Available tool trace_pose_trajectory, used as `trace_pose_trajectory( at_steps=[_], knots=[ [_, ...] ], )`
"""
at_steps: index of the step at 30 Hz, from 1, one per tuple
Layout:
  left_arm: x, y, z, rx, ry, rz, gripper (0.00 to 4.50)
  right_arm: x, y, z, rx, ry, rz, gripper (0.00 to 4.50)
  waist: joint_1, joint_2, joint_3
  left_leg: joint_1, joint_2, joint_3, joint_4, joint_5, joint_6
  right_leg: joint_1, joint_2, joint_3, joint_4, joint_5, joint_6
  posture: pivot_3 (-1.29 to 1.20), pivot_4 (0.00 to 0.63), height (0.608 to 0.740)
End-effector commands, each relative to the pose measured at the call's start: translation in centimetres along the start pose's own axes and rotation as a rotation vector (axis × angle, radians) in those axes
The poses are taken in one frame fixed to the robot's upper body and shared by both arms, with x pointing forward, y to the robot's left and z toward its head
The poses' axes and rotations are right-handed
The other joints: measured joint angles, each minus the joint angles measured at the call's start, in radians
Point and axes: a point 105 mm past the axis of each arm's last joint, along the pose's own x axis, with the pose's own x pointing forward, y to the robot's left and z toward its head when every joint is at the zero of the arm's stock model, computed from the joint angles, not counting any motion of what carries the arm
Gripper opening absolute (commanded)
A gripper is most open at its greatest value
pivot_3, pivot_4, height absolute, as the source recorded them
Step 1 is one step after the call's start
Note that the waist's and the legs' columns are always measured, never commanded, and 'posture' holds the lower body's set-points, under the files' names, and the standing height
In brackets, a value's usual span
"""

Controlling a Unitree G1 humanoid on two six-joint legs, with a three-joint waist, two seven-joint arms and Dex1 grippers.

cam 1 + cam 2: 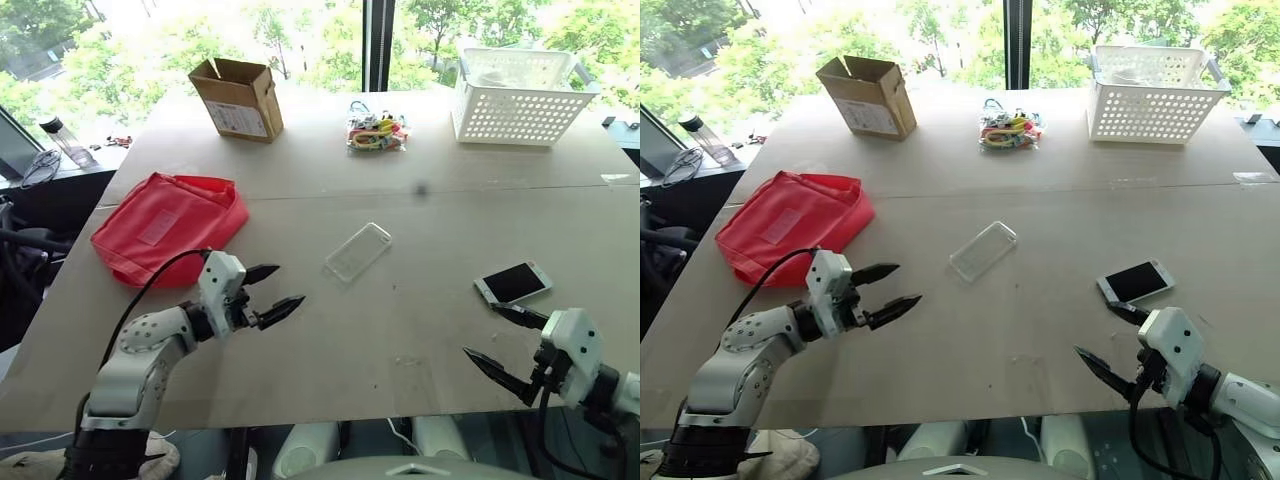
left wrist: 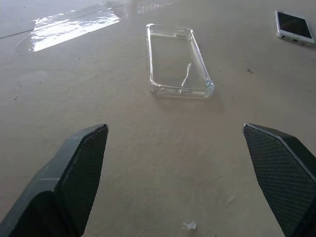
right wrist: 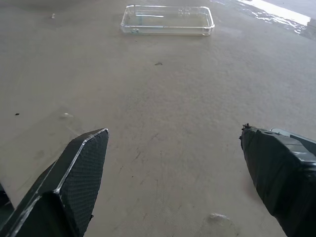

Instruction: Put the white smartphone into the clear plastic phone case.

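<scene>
Both the left gripper (image 1: 276,291) and the right gripper (image 1: 505,345) hang wide open and empty, so the step in hand looks like the right one taking the phone (image 1: 513,282) by its 2 long edges while the left steadies the case (image 1: 357,251). The phone, white-rimmed with a dark glossy screen, lies face up just beside the right gripper; the clear, glinting case lies mid-table, open side up.

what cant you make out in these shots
- White basket: contents hidden behind its perforated walls, head views.
- Cardboard box: inside hidden by its flaps.
- Colourful bundle: too small to identify.
- White smartphone: one end cut off by the left wrist view's edge.
- Red bag: contents hidden by its fabric.
</scene>
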Motion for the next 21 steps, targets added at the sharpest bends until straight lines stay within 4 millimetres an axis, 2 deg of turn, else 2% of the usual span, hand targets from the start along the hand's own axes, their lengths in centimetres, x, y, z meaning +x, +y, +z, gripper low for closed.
trace_pose_trajectory(
  at_steps=[1, 4, 11, 14, 21],
  knots=[
    [0.3, 0.1, 1.3, 0.034, -0.024, -0.030, 4.44, 0.0, 0.1, 1.2, -0.044, -0.035, -0.006, 4.50, 0.000, 0.000, 0.000, 0.000, 0.000, 0.000, 0.000, 0.000, 0.000, 0.000, 0.000, 0.000, 0.000, 0.000, 0.000, 0.00, 0.150, 0.740],
    [2.1, -0.4, 2.8, 0.083, -0.044, -0.142, 4.44, 0.6, 0.5, 2.1, -0.073, -0.067, -0.002, 4.50, 0.007, -0.001, 0.000, 0.000, 0.000, -0.001, 0.000, 0.000, 0.000, 0.000, 0.000, -0.001, 0.000, 0.000, 0.000, 0.00, 0.150, 0.740],
    [5.1, -2.2, 4.2, 0.214, -0.030, -0.381, 4.44, 0.7, 1.8, 3.4, -0.090, -0.098, 0.069, 4.50, 0.000, -0.001, 0.001, 0.001, 0.000, 0.000, 0.000, 0.000, 0.001, 0.002, 0.000, -0.001, -0.001, 0.001, -0.001, 0.00, 0.150, 0.740],
    [6.6, -2.4, 3.7, 0.309, 0.024, -0.485, 4.44, 0.5, 1.7, 3.6, -0.100, -0.094, 0.074, 4.50, 0.000, -0.001, 0.001, 0.001, 0.000, 0.000, 0.000, 0.001, 0.001, 0.002, 0.000, -0.001, -0.002, 0.001, -0.001, 0.00, 0.150, 0.740],
    [9.4, -1.0, 1.7, 0.455, 0.158, -0.612, 4.44, 0.4, 1.4, 3.9, -0.116, -0.090, 0.060, 4.50, -0.002, -0.002, 0.001, 0.002, 0.000, 0.000, 0.000, 0.001, 0.003, 0.003, 0.001, -0.002, -0.002, 0.001, -0.001, 0.00, 0.150, 0.740]
  ],
)
